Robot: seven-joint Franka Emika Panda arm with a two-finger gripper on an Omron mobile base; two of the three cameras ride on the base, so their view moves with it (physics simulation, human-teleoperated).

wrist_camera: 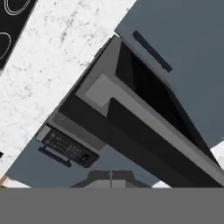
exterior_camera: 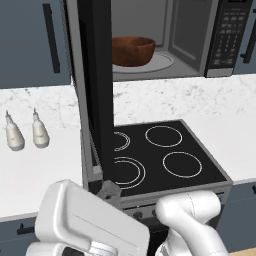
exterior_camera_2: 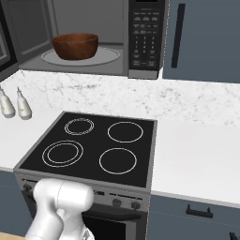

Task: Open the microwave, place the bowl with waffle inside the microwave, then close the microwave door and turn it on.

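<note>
A: Microwave, one unit: black casing, steel-grey trim, grey cavity, one round pale turntable. You'll find it mounted above the counter, behind the stove.

B: Bowl count?

A: One bowl, reddish-brown, wood-look, deep with curved sides. You can log it as sitting on the turntable, inside the cavity (contents not readable from these angles).

B: Door?

A: One microwave door, dark panel in a black frame with grey edge, swung wide open toward you; in the left base view you see it edge-on. One keypad column on the right side, rows of small buttons.

B: Other stock?

A: One black glass cooktop with four white burner rings; two small pale bottles with narrow necks, side by side on the white marbled counter; slate-blue cabinets with dark bar handles.

B: Hand?

A: One gripper, fingertips pressed together, clenched on nothing you can see, pointed at the open door's underside.
</note>
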